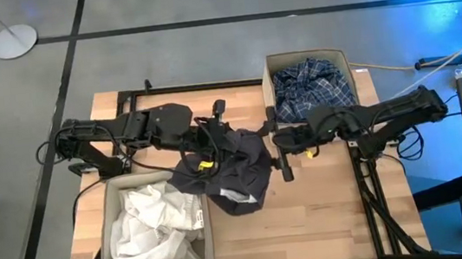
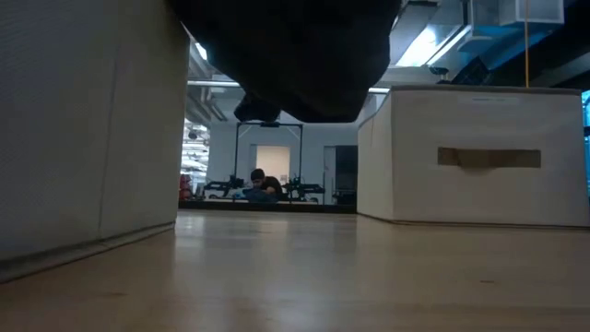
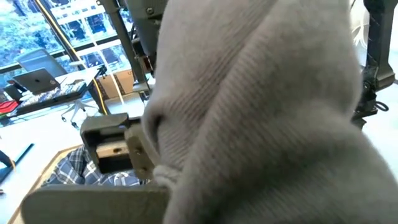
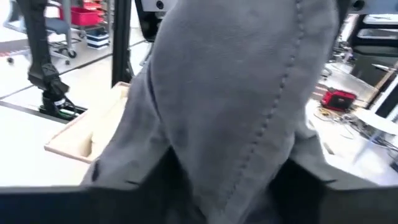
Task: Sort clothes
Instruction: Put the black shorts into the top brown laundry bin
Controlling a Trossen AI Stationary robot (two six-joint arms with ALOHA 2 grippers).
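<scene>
Dark grey garment (image 1: 234, 171) hangs mid-table, clear of the table (image 1: 328, 214). Left claw (image 1: 202, 147) pinched shut on its fabric at 10 o'clock; right claw (image 1: 285, 145), at 3 o'clock, grip unclear. Lift higher before carrying to the plaid shirt's bin (image 1: 267, 77); avoid dragging.

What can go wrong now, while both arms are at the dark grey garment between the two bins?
1. The left gripper holds the dark grey garment lifted; the right gripper looks open, so the cloth may slip free.
2. The hanging fabric could catch the rim of the plaid shirt's bin.
</scene>
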